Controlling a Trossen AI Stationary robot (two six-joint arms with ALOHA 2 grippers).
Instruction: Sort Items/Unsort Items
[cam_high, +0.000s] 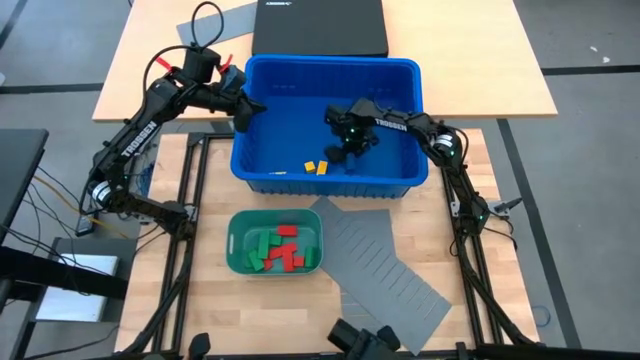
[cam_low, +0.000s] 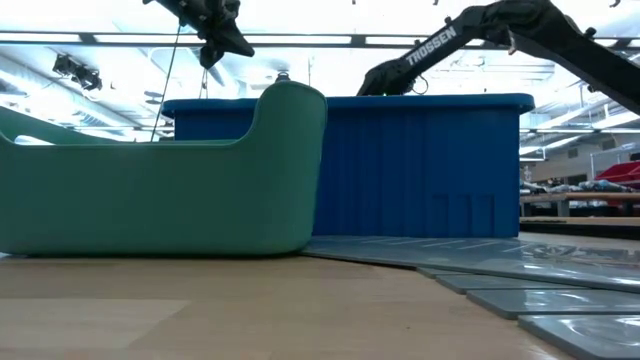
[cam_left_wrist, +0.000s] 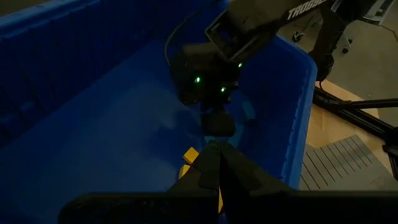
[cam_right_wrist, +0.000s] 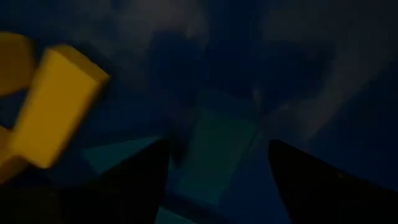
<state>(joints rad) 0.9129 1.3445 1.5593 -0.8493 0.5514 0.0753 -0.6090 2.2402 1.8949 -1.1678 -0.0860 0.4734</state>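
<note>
Dark fingers (cam_right_wrist: 211, 180) of the right tool (cam_high: 345, 150) stand spread deep in the blue plastic bin (cam_high: 400, 72), gripping nothing, a small blue block (cam_right_wrist: 214, 149) lying between them. Just beside it sit yellow rectangular blocks (cam_high: 316, 166). Red and green blocks (cam_high: 280, 248) fill the teal-green oblong tray (cam_high: 236, 228) on the tabletop. Likely a pick is in hand (or a release); next, closing squarely on that blue block. The left tool (cam_high: 240, 115) waits pinched shut at the bin's rim.
</note>
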